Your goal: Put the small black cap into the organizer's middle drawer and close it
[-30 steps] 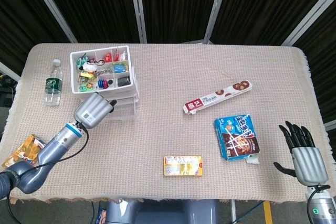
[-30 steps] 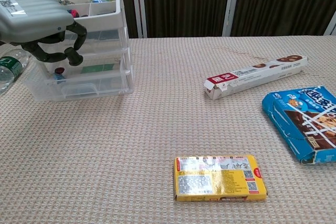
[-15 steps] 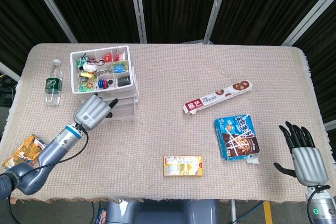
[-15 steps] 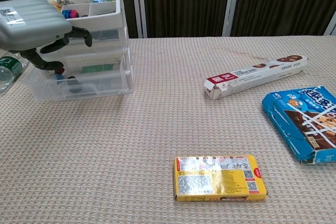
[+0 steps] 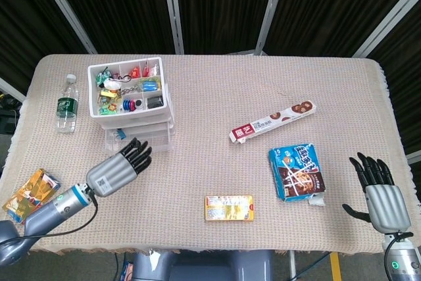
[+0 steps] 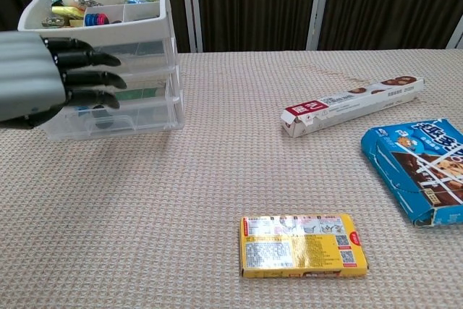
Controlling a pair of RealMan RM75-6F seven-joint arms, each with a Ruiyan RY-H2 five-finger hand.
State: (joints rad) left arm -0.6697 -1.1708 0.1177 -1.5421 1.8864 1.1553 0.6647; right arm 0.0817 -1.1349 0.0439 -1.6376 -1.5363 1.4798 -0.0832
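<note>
The clear plastic organizer [image 5: 135, 106] [image 6: 137, 48] stands at the table's back left, its top tray full of several small items. A lower drawer [image 5: 141, 137] sticks out forward past the tray. Through its clear front a small dark object [image 6: 102, 121], probably the black cap, shows; which drawer holds it I cannot tell. My left hand [image 5: 118, 169] [image 6: 43, 77] hovers just in front of the organizer with fingers straight and apart, holding nothing and touching nothing. My right hand [image 5: 378, 192] lies open and empty at the table's front right edge, outside the chest view.
A water bottle [image 5: 66, 103] stands left of the organizer. A long biscuit box [image 5: 273, 122] [image 6: 351, 105], a blue cookie pack [image 5: 296, 172] [image 6: 419, 168] and a yellow box [image 5: 229, 207] [image 6: 302, 245] lie mid-table. An orange packet [image 5: 26, 189] lies at the front left.
My left hand has drawn back from the organizer's drawer toward the table's front, and its curled fingers have straightened and spread. The right hand stayed still.
</note>
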